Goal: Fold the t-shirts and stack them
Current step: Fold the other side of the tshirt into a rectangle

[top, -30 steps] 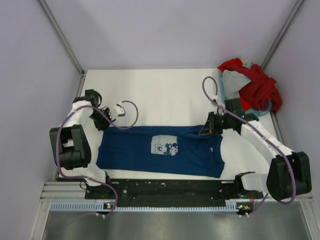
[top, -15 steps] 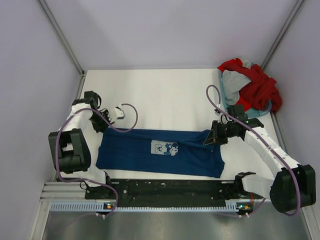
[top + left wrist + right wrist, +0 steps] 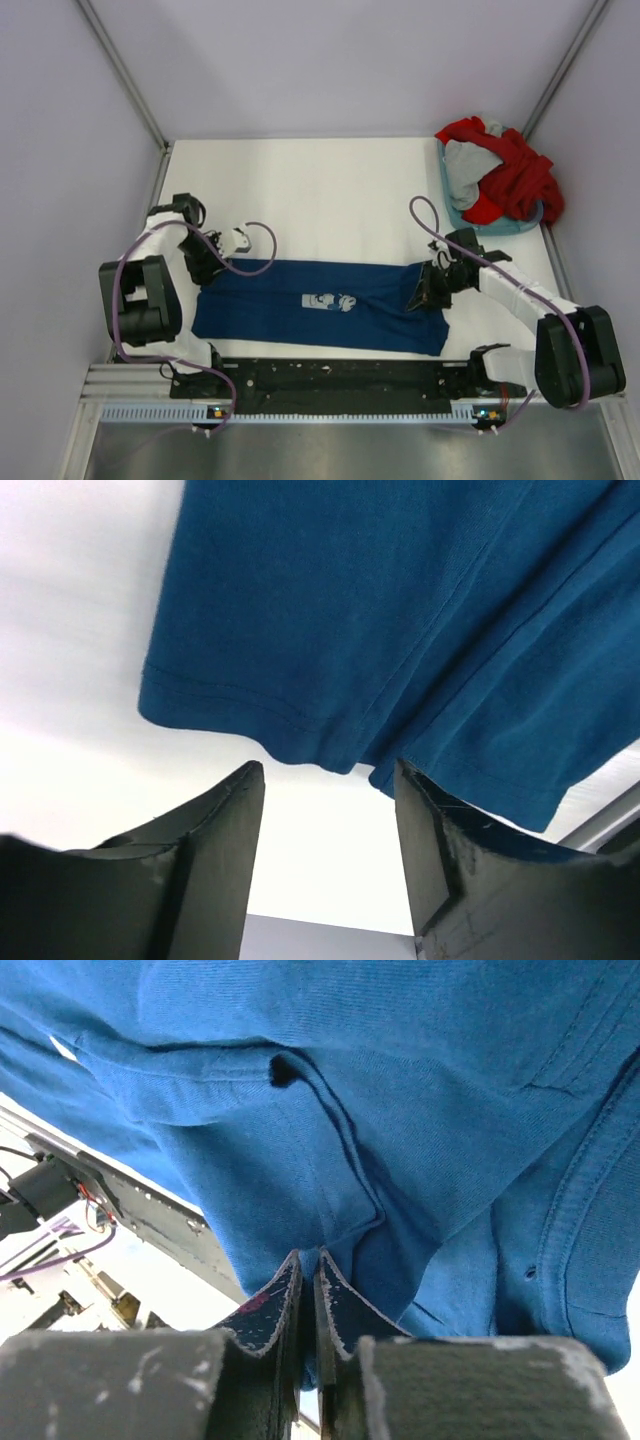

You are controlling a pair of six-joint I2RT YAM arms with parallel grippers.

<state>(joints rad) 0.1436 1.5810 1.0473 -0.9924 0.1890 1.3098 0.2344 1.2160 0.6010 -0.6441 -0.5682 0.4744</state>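
Note:
A navy t-shirt (image 3: pixel 300 322) lies flat near the table's front edge as a long band, its pale print (image 3: pixel 330 301) partly folded under. My left gripper (image 3: pixel 205 268) stands open at the shirt's far left corner. In the left wrist view the left gripper (image 3: pixel 325 775) has nothing between its fingers, and the shirt's hem (image 3: pixel 300 735) lies just past the tips. My right gripper (image 3: pixel 420 294) is at the shirt's right end. In the right wrist view the right gripper (image 3: pixel 310 1258) is shut on a fold of the navy cloth (image 3: pixel 400 1080).
A light blue basket (image 3: pixel 452 212) stands at the back right, heaped with red (image 3: pixel 520 178) and grey (image 3: pixel 465 165) t-shirts. The black rail (image 3: pixel 330 375) with both arm bases runs along the near edge. White table (image 3: pixel 320 190) lies behind the shirt.
Both grippers moved toward the near edge, drawing the shirt's far edge over and narrowing it. The left gripper opened and let go of the cloth. The right gripper still pinches the cloth.

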